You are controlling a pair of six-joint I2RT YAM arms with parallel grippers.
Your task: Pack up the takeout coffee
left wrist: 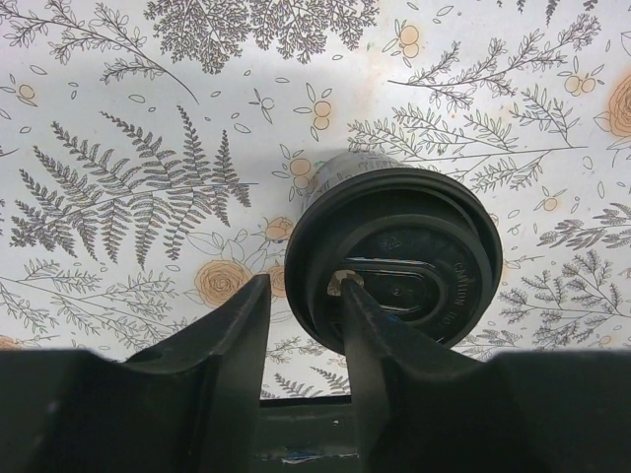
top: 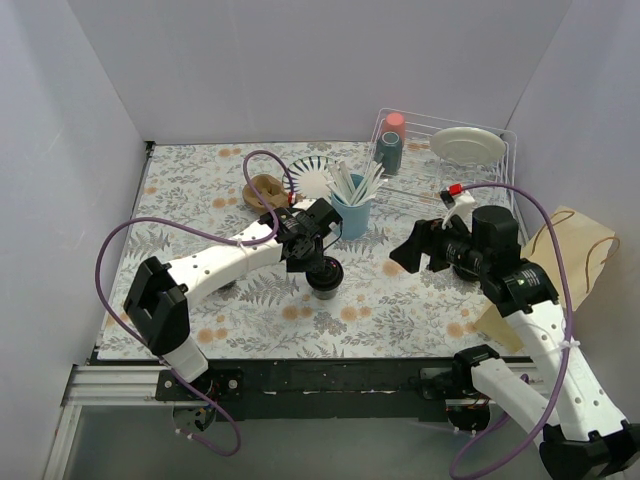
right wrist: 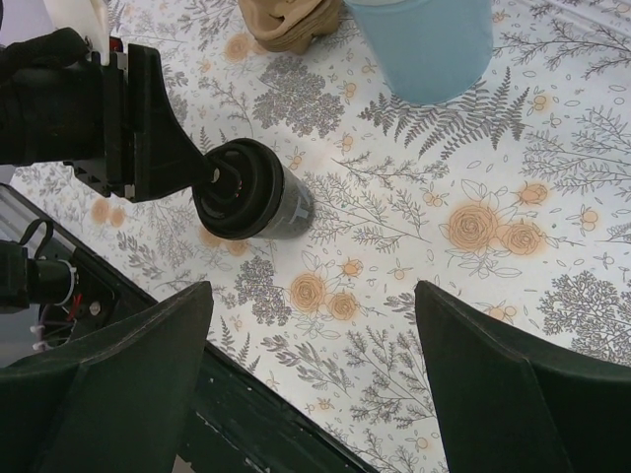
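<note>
Left hand (top: 322,262) low over coffee cup (top: 325,278), mid worktop (top: 200,200). Right hand (top: 405,248) spread wide, empty, right of cup. Paper bag (top: 570,250) at right edge, well apart from cup. We judge bagging not begun.

Left wrist: fingers (left wrist: 227,345) narrow, straddling rim of lid (left wrist: 414,246). Sliver of worktop shows beside outer finger, so we see no firm clamp. Raised lettering on lid, too small to read.

Right wrist: cup stands capped, no brand legible. Still to do, we reckon: lift cup, set in bag.
</note>
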